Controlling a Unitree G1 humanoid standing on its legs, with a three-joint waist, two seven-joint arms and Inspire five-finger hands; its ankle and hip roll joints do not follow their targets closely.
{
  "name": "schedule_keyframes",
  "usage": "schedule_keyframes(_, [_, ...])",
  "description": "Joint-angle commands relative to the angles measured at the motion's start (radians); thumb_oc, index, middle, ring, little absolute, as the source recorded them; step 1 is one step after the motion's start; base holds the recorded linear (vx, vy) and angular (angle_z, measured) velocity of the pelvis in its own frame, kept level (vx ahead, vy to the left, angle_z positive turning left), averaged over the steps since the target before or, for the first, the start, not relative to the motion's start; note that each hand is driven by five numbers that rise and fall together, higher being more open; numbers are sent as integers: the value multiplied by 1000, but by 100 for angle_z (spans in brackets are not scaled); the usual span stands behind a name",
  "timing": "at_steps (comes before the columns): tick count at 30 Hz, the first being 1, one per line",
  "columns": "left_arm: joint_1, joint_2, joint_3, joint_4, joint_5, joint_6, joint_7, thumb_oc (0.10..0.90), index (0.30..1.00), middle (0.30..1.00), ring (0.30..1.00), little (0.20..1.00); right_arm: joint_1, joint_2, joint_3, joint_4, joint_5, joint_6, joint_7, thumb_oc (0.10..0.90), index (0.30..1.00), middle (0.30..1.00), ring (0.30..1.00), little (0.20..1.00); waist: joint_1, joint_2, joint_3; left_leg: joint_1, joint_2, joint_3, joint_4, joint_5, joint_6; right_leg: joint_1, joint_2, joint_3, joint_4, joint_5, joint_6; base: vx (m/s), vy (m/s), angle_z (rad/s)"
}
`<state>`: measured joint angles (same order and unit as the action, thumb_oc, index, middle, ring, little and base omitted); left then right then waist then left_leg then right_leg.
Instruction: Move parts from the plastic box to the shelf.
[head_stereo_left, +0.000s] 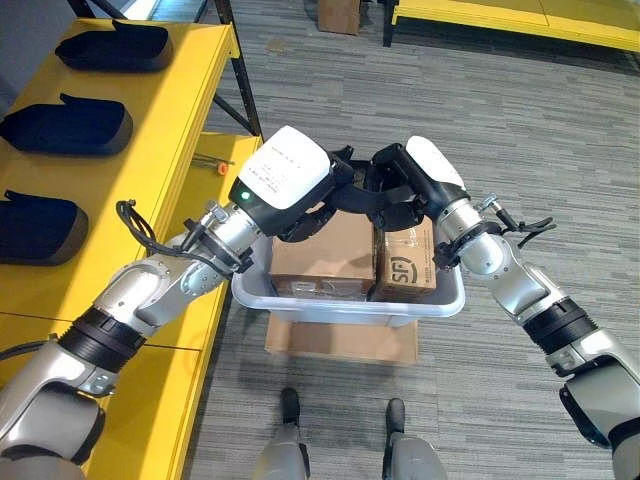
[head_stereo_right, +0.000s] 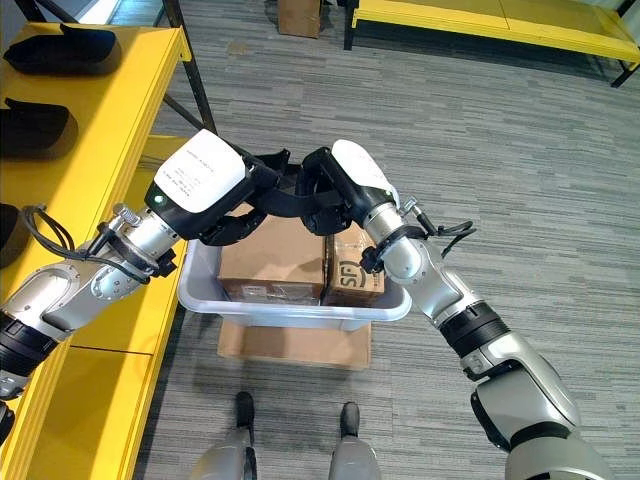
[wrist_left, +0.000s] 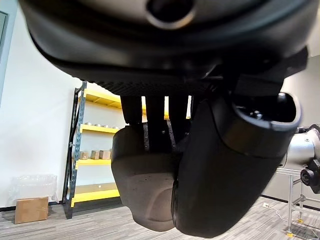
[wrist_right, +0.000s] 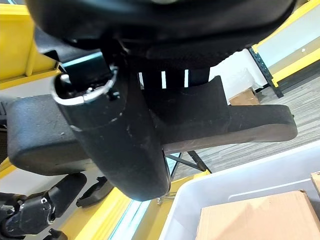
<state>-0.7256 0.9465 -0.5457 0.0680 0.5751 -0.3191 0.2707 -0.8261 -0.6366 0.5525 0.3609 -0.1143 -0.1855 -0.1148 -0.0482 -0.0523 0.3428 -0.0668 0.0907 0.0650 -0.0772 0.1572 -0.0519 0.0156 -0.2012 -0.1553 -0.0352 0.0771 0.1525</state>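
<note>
While both arms met above the plastic box (head_stereo_left: 345, 305):
Left hand (head_stereo_right: 262, 195): held above the box's shelf-side half, fingers curled round one end of a black part (head_stereo_right: 292, 197), thumb pressed on it in the left wrist view.
Right hand (head_stereo_right: 330, 195): level with the left hand and almost touching it, fingers closed over the other end of the same part.
Black part: gripped between the 2 hands, lifted clear over the box; seen as a long dark moulded piece (wrist_right: 190, 120) past the right hand's thumb.
Plastic box: directly beneath both hands, on a flat cardboard sheet (head_stereo_left: 340, 342) on the floor.
Cartons: 2 brown cardboard boxes (head_stereo_left: 325, 255) side by side in the plastic box, under the hands.
Shelf (head_stereo_left: 150, 110): yellow, beyond the left arm's outer side, carrying 3 black parts (head_stereo_left: 65, 125) in a row.
</note>
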Motion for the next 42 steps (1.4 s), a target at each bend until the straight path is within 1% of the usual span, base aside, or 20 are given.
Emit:
schedule_keyframes(1, [60, -102, 51, 70, -26, 6, 58, 400, 300, 300, 300, 300, -48, 105, -84, 40, 113, -93, -63, 900, 1000, 1000, 1000, 1000, 18, -20, -306, 176, 69, 12, -10, -212, -33, -34, -40, 71, 69, -13, 58, 0, 4, -3])
schedule_keyframes(6, [79, -102, 65, 69, -35, 9, 52, 400, 300, 300, 300, 300, -38, 108, -114, 27, 162, -92, -63, 900, 1000, 1000, 1000, 1000, 16, -22, -306, 176, 68, 14, -10, -212, -32, -35, -40, 74, 68, -11, 58, -3, 4, -1])
schedule_keyframes(11, [98, -100, 81, 73, -34, 17, 48, 400, 300, 300, 300, 300, -24, 95, -140, -1, 177, -92, -67, 900, 1000, 1000, 1000, 1000, 13, -23, -306, 178, 68, 17, -10, -213, -32, -38, -40, 80, 68, -11, 57, 0, 0, 0])
schedule_keyframes(18, [130, -95, 119, 90, -22, 31, 50, 400, 300, 300, 300, 300, 33, 78, -196, -81, 210, -100, -61, 900, 1000, 1000, 1000, 1000, 4, -21, -305, 181, 66, 25, -10, -214, -31, -43, -38, 88, 66, -7, 57, 0, 0, -1])
schedule_keyframes(23, [181, -87, 170, 111, -20, 43, 56, 400, 300, 300, 300, 300, 109, 62, -248, -148, 238, -111, -49, 900, 1000, 1000, 1000, 1000, -2, -18, -305, 182, 67, 31, -10, -216, -30, -47, -37, 95, 65, -7, 58, 4, -2, -3])
schedule_keyframes(26, [229, -81, 221, 114, -24, 50, 58, 400, 300, 300, 300, 300, 172, 49, -287, -208, 252, -116, -32, 900, 1000, 1000, 1000, 1000, -5, -13, -306, 183, 66, 36, -10, -217, -31, -49, -37, 97, 66, -7, 58, 7, 2, -5])
schedule_keyframes(27, [230, -81, 221, 113, -24, 50, 58, 400, 300, 300, 300, 300, 172, 49, -287, -209, 252, -115, -32, 900, 1000, 1000, 1000, 1000, -5, -13, -306, 183, 66, 36, -10, -217, -31, -50, -37, 97, 66, -7, 58, 10, -6, -10])
schedule_keyframes(29, [282, -77, 281, 110, -34, 55, 61, 400, 300, 300, 300, 300, 234, 26, -341, -271, 264, -122, -17, 900, 1000, 1000, 1000, 1000, -9, -9, -303, 184, 67, 39, -10, -217, -31, -52, -36, 101, 65, -9, 58, 9, -6, -9])
schedule_keyframes(30, [287, -77, 284, 107, -34, 56, 60, 400, 300, 300, 300, 300, 238, 26, -341, -275, 265, -121, -15, 900, 1000, 1000, 1000, 1000, -10, -9, -305, 184, 67, 40, -10, -217, -31, -52, -36, 101, 65, -9, 58, 12, -6, -9])
schedule_keyframes(31, [322, -77, 323, 102, -40, 55, 66, 400, 300, 300, 300, 300, 276, 16, -375, -303, 266, -125, -12, 900, 1000, 1000, 1000, 1000, -11, -7, -304, 185, 68, 42, -10, -217, -31, -54, -36, 102, 65, -10, 58, 13, -7, -8])
schedule_keyframes(37, [464, -106, 470, 53, -65, 58, 78, 400, 300, 300, 300, 300, 415, 25, -484, -389, 280, -137, -6, 900, 1000, 1000, 1000, 1000, -15, 1, -303, 188, 68, 45, -10, -218, -31, -55, -35, 108, 64, -13, 57, 3, -1, -1])
schedule_keyframes(38, [468, -106, 472, 50, -65, 59, 77, 400, 300, 300, 300, 300, 418, 26, -484, -392, 280, -136, -6, 900, 1000, 1000, 1000, 1000, -16, 1, -304, 188, 68, 45, -10, -218, -31, -54, -35, 109, 64, -13, 57, 0, 0, 0])
schedule_keyframes(39, [487, -116, 492, 48, -69, 59, 80, 400, 300, 300, 300, 300, 437, 33, -499, -400, 285, -140, -3, 900, 1000, 1000, 1000, 1000, -16, 3, -301, 187, 68, 45, -10, -218, -31, -55, -35, 107, 65, -14, 56, 0, 0, 0])
schedule_keyframes(40, [531, -133, 535, 26, -78, 60, 82, 400, 300, 300, 300, 300, 478, 41, -522, -420, 283, -139, 1, 900, 1000, 1000, 1000, 1000, -16, 7, -302, 186, 69, 44, -10, -218, -32, -56, -35, 107, 68, -17, 55, 0, 0, 0])
schedule_keyframes(42, [567, -152, 571, 13, -88, 59, 85, 400, 300, 300, 300, 300, 515, 52, -543, -424, 287, -136, 7, 900, 1000, 1000, 1000, 1000, -16, 10, -300, 186, 69, 44, -10, -217, -32, -56, -34, 105, 70, -20, 53, 0, 0, 0])
